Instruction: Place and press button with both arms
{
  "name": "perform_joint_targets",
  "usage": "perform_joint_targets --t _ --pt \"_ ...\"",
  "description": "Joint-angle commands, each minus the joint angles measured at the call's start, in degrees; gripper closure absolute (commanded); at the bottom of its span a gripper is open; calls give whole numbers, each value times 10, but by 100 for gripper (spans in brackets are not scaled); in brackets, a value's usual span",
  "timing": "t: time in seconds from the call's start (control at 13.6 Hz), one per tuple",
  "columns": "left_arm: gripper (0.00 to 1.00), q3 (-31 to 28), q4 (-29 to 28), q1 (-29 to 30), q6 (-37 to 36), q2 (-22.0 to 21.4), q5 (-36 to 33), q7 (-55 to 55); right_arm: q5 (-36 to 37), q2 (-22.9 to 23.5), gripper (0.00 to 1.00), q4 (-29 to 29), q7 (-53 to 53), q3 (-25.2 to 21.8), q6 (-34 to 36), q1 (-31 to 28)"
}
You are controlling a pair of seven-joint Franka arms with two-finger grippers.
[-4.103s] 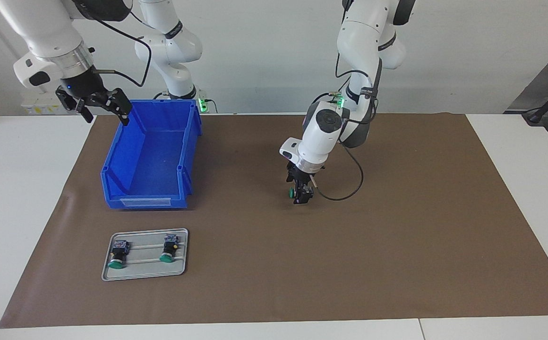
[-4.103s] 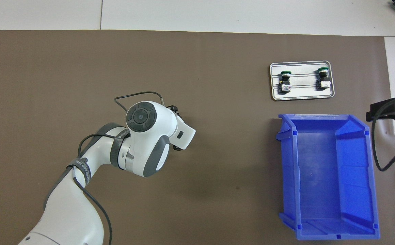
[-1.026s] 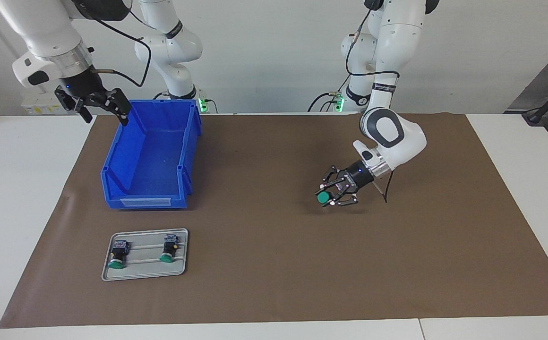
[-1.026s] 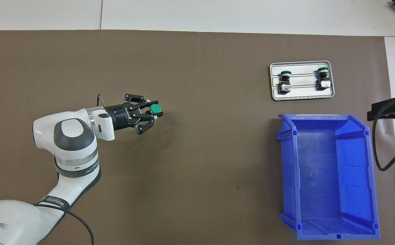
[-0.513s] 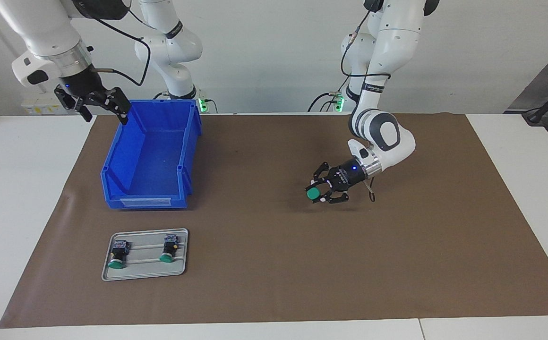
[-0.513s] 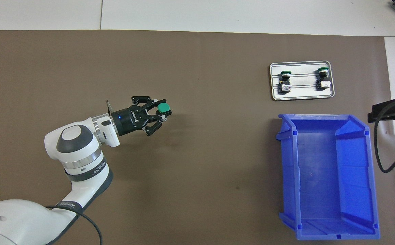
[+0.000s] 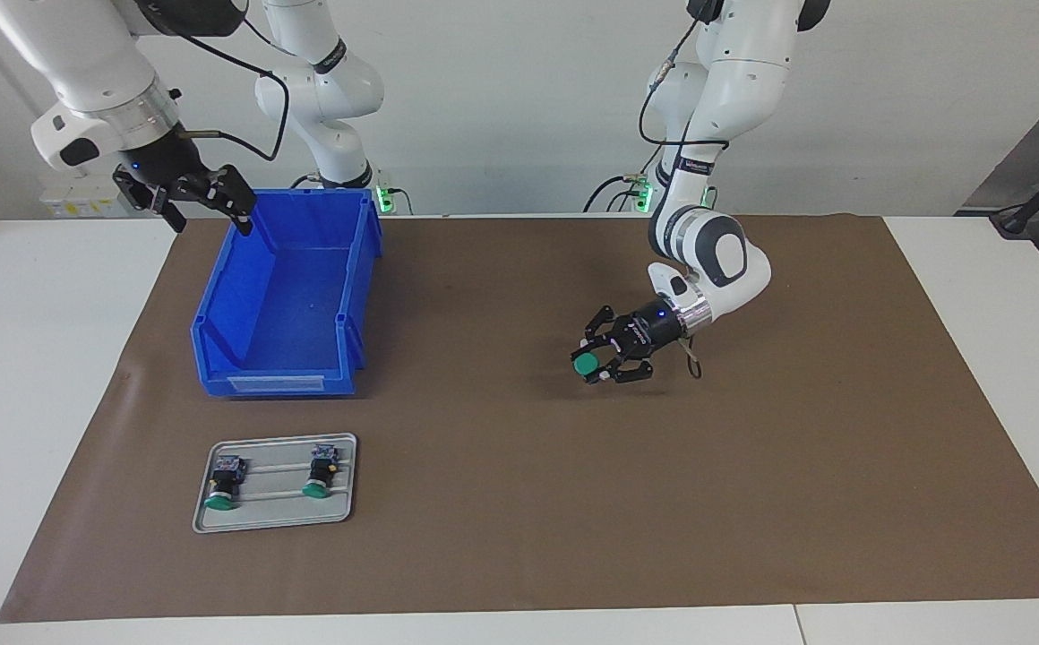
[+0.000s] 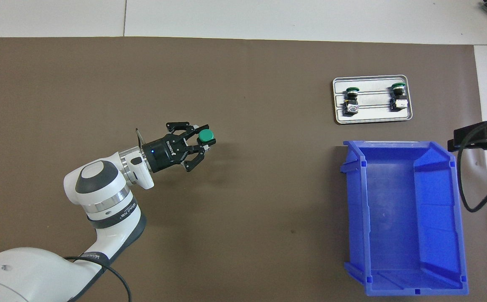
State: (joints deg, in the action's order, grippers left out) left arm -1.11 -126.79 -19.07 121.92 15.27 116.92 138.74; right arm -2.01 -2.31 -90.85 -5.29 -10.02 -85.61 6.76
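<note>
My left gripper (image 7: 598,356) (image 8: 200,143) is shut on a green-capped button (image 7: 584,365) (image 8: 205,135), held just above the middle of the brown mat, cap pointing up. Two more buttons (image 7: 223,484) (image 7: 321,470) lie on a small metal tray (image 7: 274,520) (image 8: 371,119) farther from the robots than the blue bin. My right gripper (image 7: 186,199) (image 8: 478,139) hangs high in the air by the bin's corner near the mat's edge, at the right arm's end.
A large blue bin (image 7: 291,296) (image 8: 403,218) stands on the mat at the right arm's end, nearer to the robots than the tray. White table surface surrounds the brown mat (image 7: 752,466).
My left arm swung from pointing down to reaching sideways, and has carried the button toward the right arm's end over the last second. The right gripper shifted slightly toward the bin.
</note>
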Motion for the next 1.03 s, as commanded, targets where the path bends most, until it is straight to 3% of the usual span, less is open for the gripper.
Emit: perform_joint_targets --t 0.0,0.07,0.22,0.95 --pt "100 -6 -39 4 -45 -10 50 51 -13 -6 0 1 12 -1 7 -9" --pt "100 -7 -55 14 -87 -9 63 81 -13 -6 0 1 12 -1 7 -9" --pt "100 -7 -59 40 -154 43 66 150 -10 -6 0 1 17 -1 7 -7" --pt "100 -7 -71 36 -154 42 73 180 -1 -7 0 -1 34 1 8 -3"
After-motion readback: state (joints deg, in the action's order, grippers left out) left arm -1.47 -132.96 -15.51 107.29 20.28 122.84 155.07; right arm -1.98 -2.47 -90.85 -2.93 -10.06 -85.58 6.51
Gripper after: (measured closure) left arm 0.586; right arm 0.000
